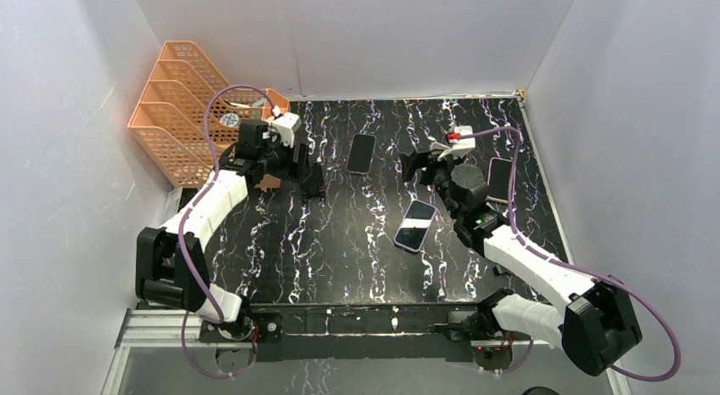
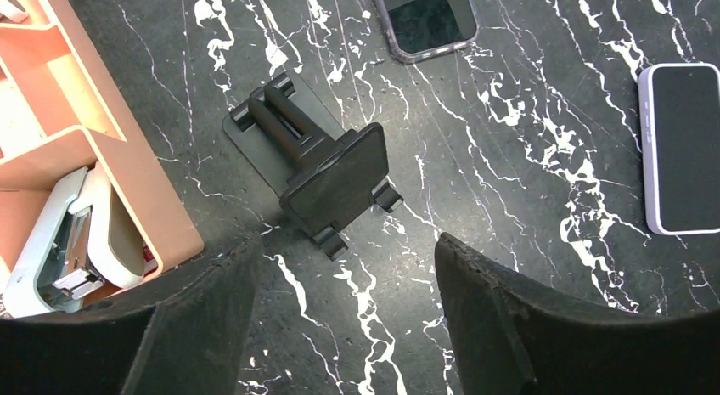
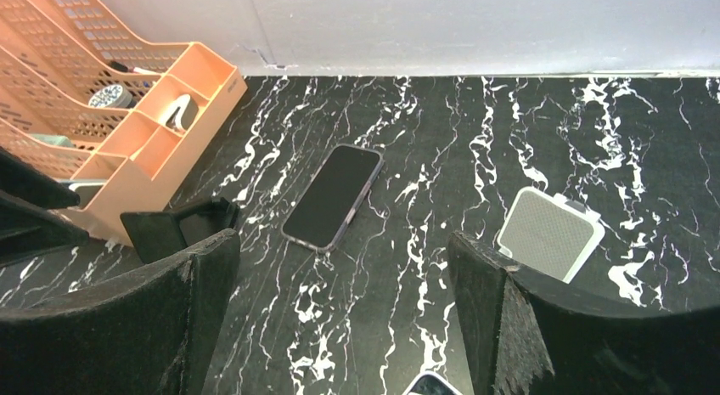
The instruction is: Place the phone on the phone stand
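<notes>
Orange organizer point(image 2: 127, 170) beside phone stand point(image 2: 335, 178)

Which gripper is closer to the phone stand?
Left. The left gripper is right at the phone stand, which lies just ahead of its open jaws. The right gripper sits farther right, beyond a phone.

Even, bright light; perhaps slight blur.

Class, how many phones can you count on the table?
3. Back phone lies mid-table toward the back; centre phone lies nearer the front; right phone, partly hidden, lies beside the right arm. The arms may hide more.
</notes>
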